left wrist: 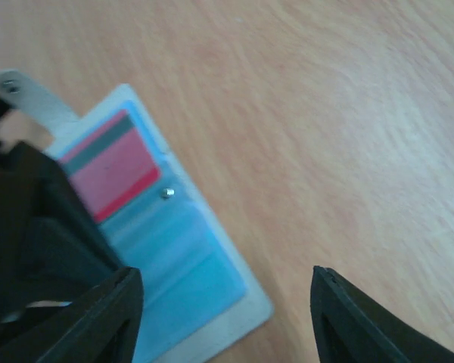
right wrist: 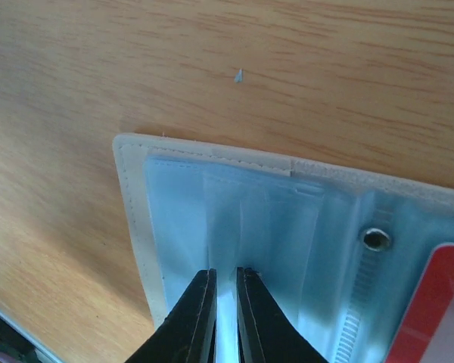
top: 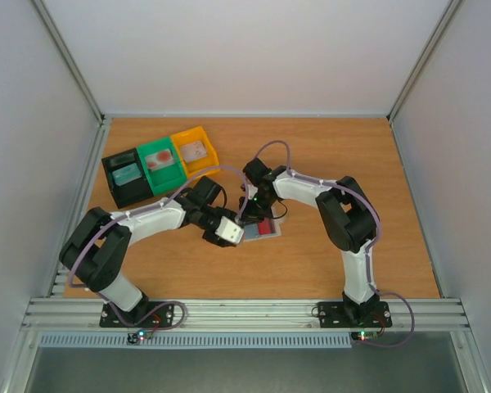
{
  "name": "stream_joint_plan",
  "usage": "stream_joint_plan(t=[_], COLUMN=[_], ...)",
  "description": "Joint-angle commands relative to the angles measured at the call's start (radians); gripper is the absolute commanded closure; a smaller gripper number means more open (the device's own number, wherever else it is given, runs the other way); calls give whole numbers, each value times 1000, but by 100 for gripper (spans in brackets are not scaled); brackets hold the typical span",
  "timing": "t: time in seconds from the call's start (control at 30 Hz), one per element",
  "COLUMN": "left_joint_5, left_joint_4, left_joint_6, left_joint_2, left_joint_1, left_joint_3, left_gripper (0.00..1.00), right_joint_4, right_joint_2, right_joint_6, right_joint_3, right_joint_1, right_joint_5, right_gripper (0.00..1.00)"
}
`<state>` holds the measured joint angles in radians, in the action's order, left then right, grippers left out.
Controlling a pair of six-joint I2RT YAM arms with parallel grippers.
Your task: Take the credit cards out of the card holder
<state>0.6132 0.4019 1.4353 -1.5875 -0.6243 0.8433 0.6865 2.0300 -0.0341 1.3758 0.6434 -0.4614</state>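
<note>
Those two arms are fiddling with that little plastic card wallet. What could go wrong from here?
1. The right gripper is nearly closed on the pale blue pocket of the card holder. It may pinch film rather than a card, so pulling could drag the whole holder.
2. The left gripper is open and not visibly pinning the holder, which could slide on the table.
3. The red card sits fully inside its pocket, probably hard to grip.

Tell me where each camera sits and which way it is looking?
Top external: above and behind the arms, looking down at the table; shows both arms and bases.
Left wrist: on the left arm, looking down at the card holder; shows the open left gripper.
Right wrist: on the right arm, close above the card holder's pale pocket; shows the shut right gripper.
Shared: both wrist views show the card holder and red card.
</note>
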Motion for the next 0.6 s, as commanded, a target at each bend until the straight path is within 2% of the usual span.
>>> stream_joint_plan(t=[0.0, 0.03, 0.1, 0.17, 0.2, 0.3, 0.37, 0.57], left_joint_5=[-17, -16, -70, -154, -177, -196, -197, -229], left_joint_4=[10, -1, -67, -144, -146, -103, -92, -64], left_joint_6=[-446, -445, -301, -108, 21, 222, 249, 150], left_joint_2=[19, 17, -10, -61, -83, -112, -133, -151], left_joint_1=[-12, -16, -38, -54, -55, -55, -59, -58], left_joint_3=[59, 48, 4, -35, -43, -37, -5, 34], left_gripper=[40, 39, 36, 37, 39, 42, 42, 42], right_joint_4=[-46, -62, -85, -90, -90, -97, -105, -103], right_joint_2=[25, 28, 33, 33, 28, 19, 16, 9], right_joint_6=[-46, -55, -71, -77, -77, -86, -87, -74], right_joint_3=[3, -4, -12, -13, -13, -19, -24, -38], right_joint_1=[-16, -21, -28, -30, -31, -41, -43, -42], right_joint_5=[-45, -60, -90, -100, -99, -103, -110, -133], right_gripper=[91, 91, 91, 91, 91, 91, 91, 91])
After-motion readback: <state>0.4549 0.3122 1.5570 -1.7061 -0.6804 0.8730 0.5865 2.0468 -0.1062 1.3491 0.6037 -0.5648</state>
